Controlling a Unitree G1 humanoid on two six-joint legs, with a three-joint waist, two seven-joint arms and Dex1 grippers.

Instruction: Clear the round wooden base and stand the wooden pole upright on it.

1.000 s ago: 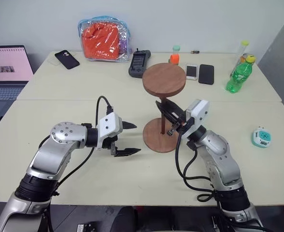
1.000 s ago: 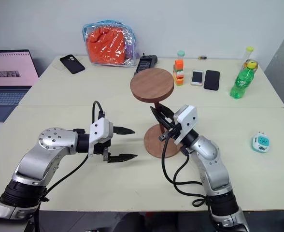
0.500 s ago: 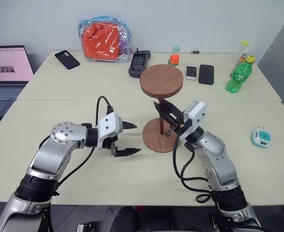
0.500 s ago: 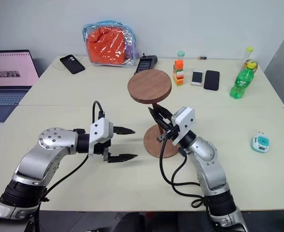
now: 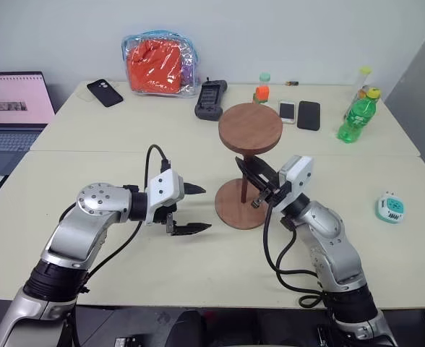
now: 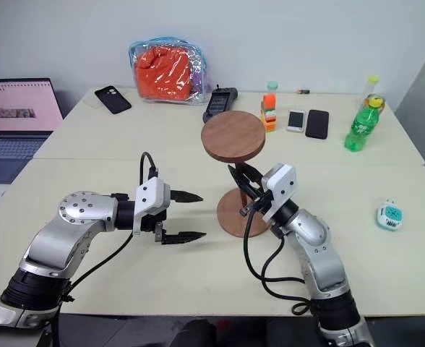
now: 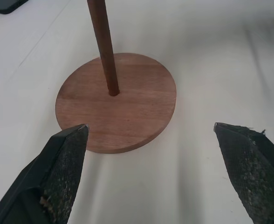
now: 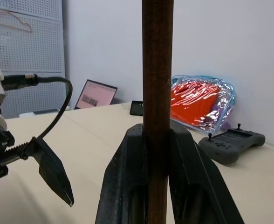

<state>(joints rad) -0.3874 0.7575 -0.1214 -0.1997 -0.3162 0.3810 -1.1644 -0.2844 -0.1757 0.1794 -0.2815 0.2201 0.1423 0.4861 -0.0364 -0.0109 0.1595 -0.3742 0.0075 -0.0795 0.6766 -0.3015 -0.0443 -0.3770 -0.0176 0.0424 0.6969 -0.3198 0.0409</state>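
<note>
While the right gripper (image 5: 250, 172) clamps the pole (image 8: 157, 93) mid-shaft, the rod stands upright, its foot in the base (image 7: 123, 105) centre hole, disc end up | left gripper (image 5: 189, 208) released, fingers spread, at the base's 9 o'clock, apart from it | base on the table (image 5: 198, 260).

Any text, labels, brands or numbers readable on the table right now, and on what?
None can be read.
Laptop: dark band of content on a pink screen, too small to read.
Green bottle: label too small to read.
Teal gadget: face markings too blurred.
Black handheld: screen unreadable.
Phones: no visible text.
</note>
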